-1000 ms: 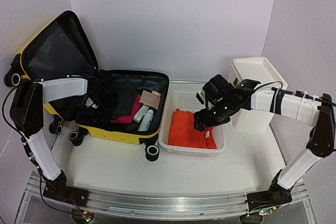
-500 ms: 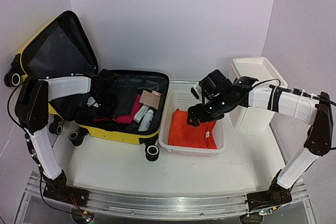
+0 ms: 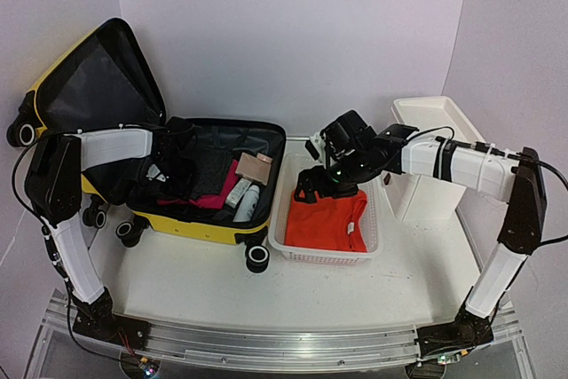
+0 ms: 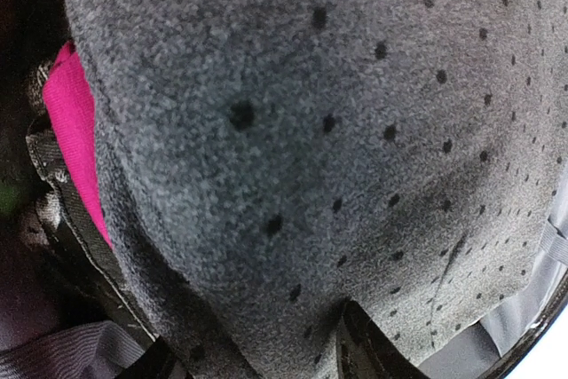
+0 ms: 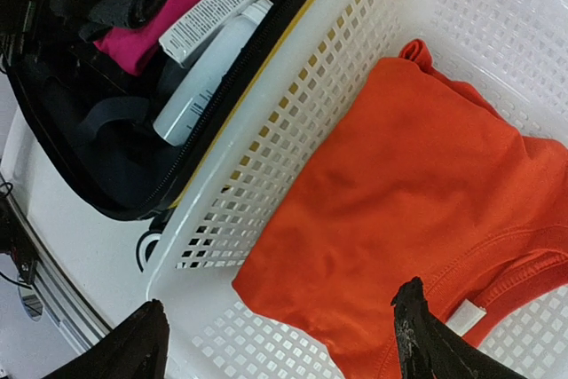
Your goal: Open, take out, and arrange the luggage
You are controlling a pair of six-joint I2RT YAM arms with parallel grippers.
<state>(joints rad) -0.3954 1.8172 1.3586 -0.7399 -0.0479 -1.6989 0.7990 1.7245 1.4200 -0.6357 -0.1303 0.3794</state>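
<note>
The yellow luggage [image 3: 204, 224] lies open at the left, its dark-lined lid [image 3: 98, 77] standing up. Inside are a grey dotted garment [image 3: 209, 170], a pink cloth [image 3: 209, 200], a white tube [image 3: 248, 201] and a tan box [image 3: 255, 166]. My left gripper [image 3: 173, 166] is down in the case. In the left wrist view the grey garment [image 4: 311, 113] fills the frame and is bunched between the fingers of that gripper [image 4: 257, 343]. My right gripper [image 3: 311, 185] hangs open and empty over the left end of the white basket [image 3: 324, 256]. It also shows in the right wrist view [image 5: 280, 308].
An orange shirt [image 3: 328, 224] lies in the basket, also in the right wrist view [image 5: 417, 193]. A white cabinet [image 3: 439, 122] stands at the back right. The basket's left wall [image 5: 293, 130] sits against the luggage's edge [image 5: 106, 157]. A luggage wheel [image 3: 257, 257] juts toward the front.
My right gripper has moved left across the basket, from its right side to the end nearest the luggage, staying open. My left gripper has barely moved inside the case.
</note>
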